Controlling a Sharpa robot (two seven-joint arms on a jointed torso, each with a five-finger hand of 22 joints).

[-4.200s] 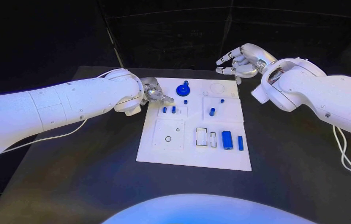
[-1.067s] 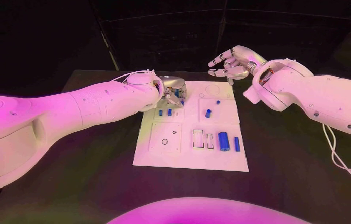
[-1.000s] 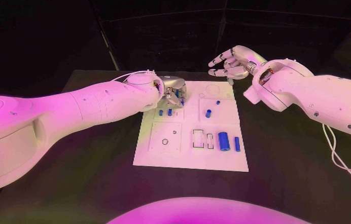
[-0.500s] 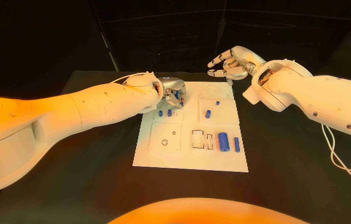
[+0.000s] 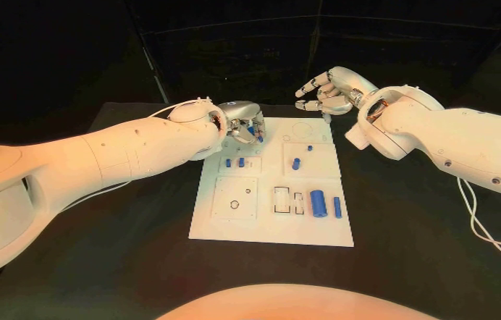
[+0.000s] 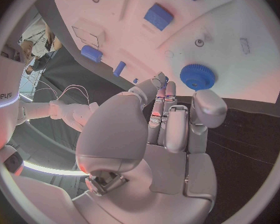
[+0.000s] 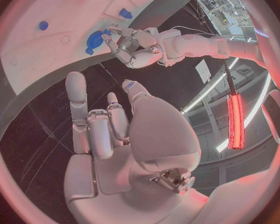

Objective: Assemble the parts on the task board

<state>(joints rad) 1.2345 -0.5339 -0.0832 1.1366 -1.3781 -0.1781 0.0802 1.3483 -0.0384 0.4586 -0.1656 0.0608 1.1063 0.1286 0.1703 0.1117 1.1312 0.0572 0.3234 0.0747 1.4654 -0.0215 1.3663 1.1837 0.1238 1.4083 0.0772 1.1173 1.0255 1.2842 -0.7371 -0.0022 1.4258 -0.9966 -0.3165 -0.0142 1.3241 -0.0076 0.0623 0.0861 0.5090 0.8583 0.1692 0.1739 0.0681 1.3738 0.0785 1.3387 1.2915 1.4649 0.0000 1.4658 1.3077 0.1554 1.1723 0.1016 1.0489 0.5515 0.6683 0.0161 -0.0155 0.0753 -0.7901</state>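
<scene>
Task board [image 5: 266, 219] lay flat mid-table [image 5: 125, 262], long side running away from the robot.

Left hand [image 5: 243, 126] was over the board's far left corner, at the blue round knob [image 6: 197, 76]. In the left wrist view the fingers [image 6: 168, 119] were held close together and curled forward, tips just beside the knob; I couldn't tell if they touched it. A small blue peg was held between the fingertips. In the right wrist view the same hand sat right against the knob [image 7: 94, 38], partly covering it.

Right hand [image 5: 331, 93] was above the table past the board's far right corner, well off the surface. Fingers [image 7: 75, 102] apart, loosely bent, holding nothing.

Board contents, head view:
- near-right recesses: large blue cylinder [image 5: 317, 203] lying flat, thin blue pin [image 5: 337, 205] just beside it on the right; both parallel to the board's long side
- two rectangular slots [image 5: 283, 198] left of the cylinder, no blue piece seen in them
- middle right panel: short blue peg [image 5: 297, 163], small blue stud [image 5: 310, 147] beyond it
- middle left: two small blue pegs [image 5: 235, 163] side by side
- near-left panel: small dark ring hole [image 5: 234, 205]
- far right: faint circular outline [image 5: 302, 128], nothing blue in it
</scene>
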